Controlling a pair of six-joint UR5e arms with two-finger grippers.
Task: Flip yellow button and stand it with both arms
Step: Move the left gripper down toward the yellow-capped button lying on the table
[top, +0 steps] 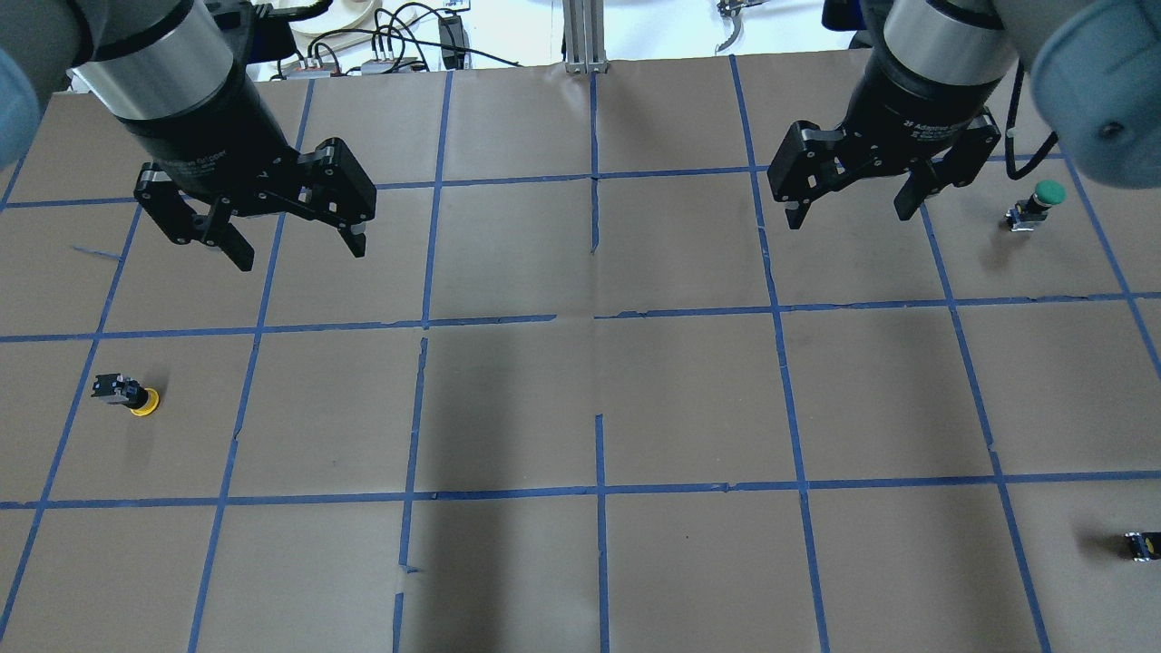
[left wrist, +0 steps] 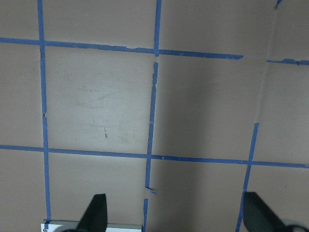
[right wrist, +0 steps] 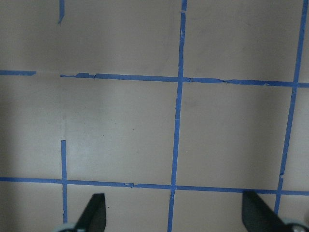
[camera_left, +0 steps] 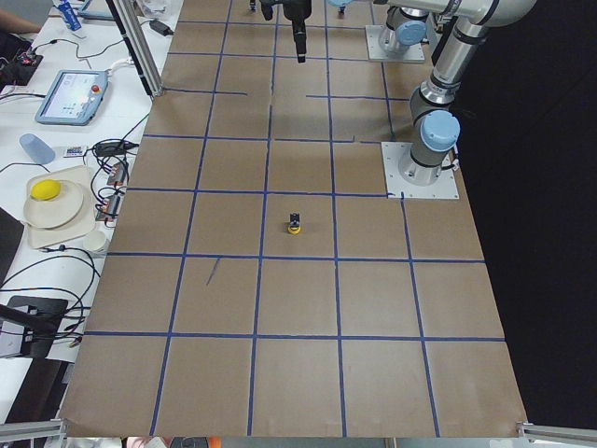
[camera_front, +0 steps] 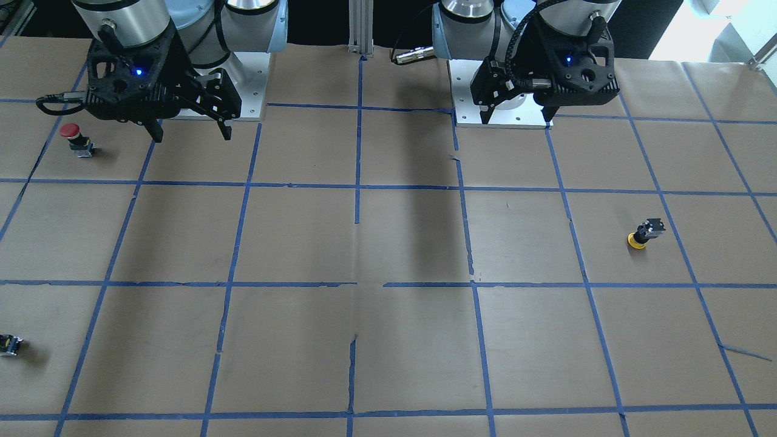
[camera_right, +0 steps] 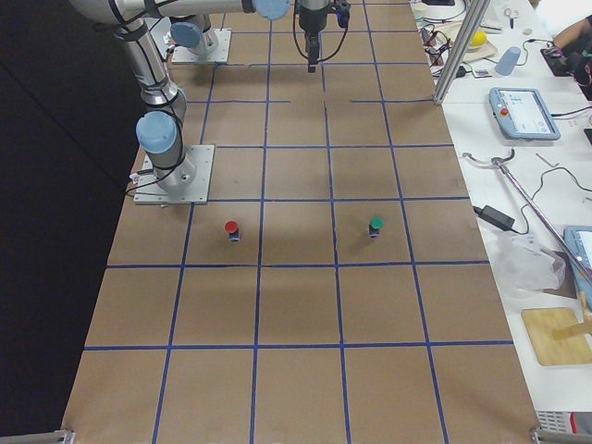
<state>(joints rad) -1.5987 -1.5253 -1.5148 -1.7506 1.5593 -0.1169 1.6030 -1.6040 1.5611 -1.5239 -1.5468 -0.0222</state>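
The yellow button (top: pixel 128 394) sits at the table's left side, yellow cap on the paper and black-and-grey body up, slightly tilted. It also shows in the front view (camera_front: pixel 644 233) and the left side view (camera_left: pixel 294 224). My left gripper (top: pixel 299 256) hangs open and empty above the table, well behind and to the right of the button; it also shows in the front view (camera_front: pixel 517 117). My right gripper (top: pixel 850 218) hangs open and empty over the right half, and also shows in the front view (camera_front: pixel 192 135). Both wrist views show only taped paper between open fingertips (left wrist: pixel 96 212) (right wrist: pixel 96 212).
A red-capped button (camera_front: pixel 76 139) stands near the right arm's base. A green-capped button (top: pixel 1034 204) stands at the far right. The small black part at the top view's right edge is the red-capped button's body. The brown paper table (top: pixel 599 399) has a blue tape grid.
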